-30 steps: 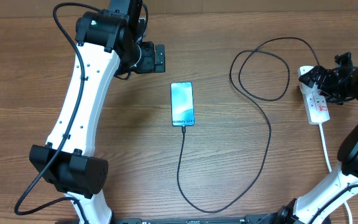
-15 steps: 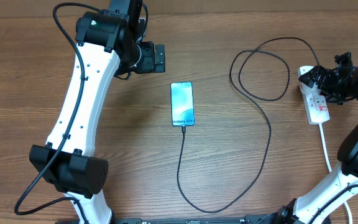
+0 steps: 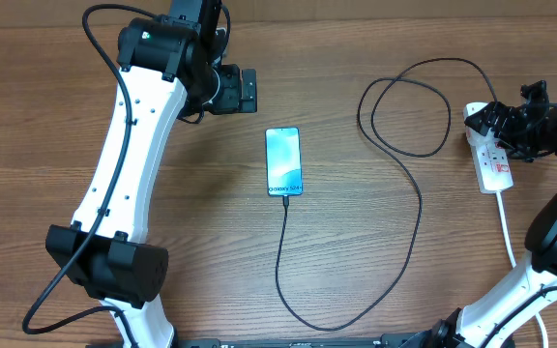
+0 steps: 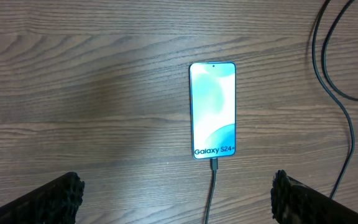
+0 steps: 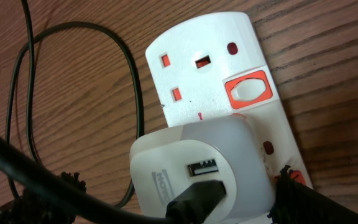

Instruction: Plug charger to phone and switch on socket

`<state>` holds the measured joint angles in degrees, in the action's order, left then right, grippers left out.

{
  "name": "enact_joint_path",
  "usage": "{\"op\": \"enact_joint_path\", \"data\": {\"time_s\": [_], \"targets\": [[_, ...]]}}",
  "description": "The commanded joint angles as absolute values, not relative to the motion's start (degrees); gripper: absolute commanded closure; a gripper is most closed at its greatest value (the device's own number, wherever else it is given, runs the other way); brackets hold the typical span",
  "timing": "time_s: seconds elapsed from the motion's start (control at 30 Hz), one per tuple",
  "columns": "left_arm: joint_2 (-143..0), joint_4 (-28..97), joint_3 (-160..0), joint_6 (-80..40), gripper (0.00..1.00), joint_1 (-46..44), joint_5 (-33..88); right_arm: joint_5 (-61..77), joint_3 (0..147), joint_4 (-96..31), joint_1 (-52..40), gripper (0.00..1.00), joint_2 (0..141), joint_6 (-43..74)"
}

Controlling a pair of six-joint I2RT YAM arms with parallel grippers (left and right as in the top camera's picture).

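The phone (image 3: 283, 161) lies flat mid-table with its cyan screen lit; it also shows in the left wrist view (image 4: 214, 111). The charger cable (image 3: 416, 208) has its tip in the phone's near end (image 4: 214, 165) and loops right toward the socket. The socket, a white power strip (image 3: 493, 162) with red switches (image 5: 248, 91), holds a white adapter (image 5: 197, 165) with the charger's black plug (image 5: 194, 200) in it. My left gripper (image 3: 248, 90) is open and empty, above and left of the phone (image 4: 176, 202). My right gripper (image 3: 499, 121) is open, its fingers either side of the adapter (image 5: 173, 199). Its right fingertip is at a second red switch (image 5: 295, 177).
The power strip's thick white lead (image 3: 507, 227) runs toward the front right of the wooden table. The black cable makes a wide loop (image 3: 404, 106) between the phone and the strip. The left arm's white links (image 3: 129, 155) stretch along the left side.
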<state>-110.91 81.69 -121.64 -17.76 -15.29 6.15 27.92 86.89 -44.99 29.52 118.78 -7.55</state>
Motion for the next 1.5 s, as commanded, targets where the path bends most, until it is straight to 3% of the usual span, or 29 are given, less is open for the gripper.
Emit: {"op": "enact_joint_path", "data": {"time_s": [0.0, 1.47], "targets": [[-111.3, 81.8, -122.0, -16.7, 0.0, -15.4, 5.5, 29.7, 85.8, -45.3, 29.2, 0.0, 119.9, -7.8], [-111.3, 81.8, -122.0, -16.7, 0.0, -15.4, 5.5, 28.4, 85.6, -46.5, 26.7, 0.0, 119.9, -7.4]]}}
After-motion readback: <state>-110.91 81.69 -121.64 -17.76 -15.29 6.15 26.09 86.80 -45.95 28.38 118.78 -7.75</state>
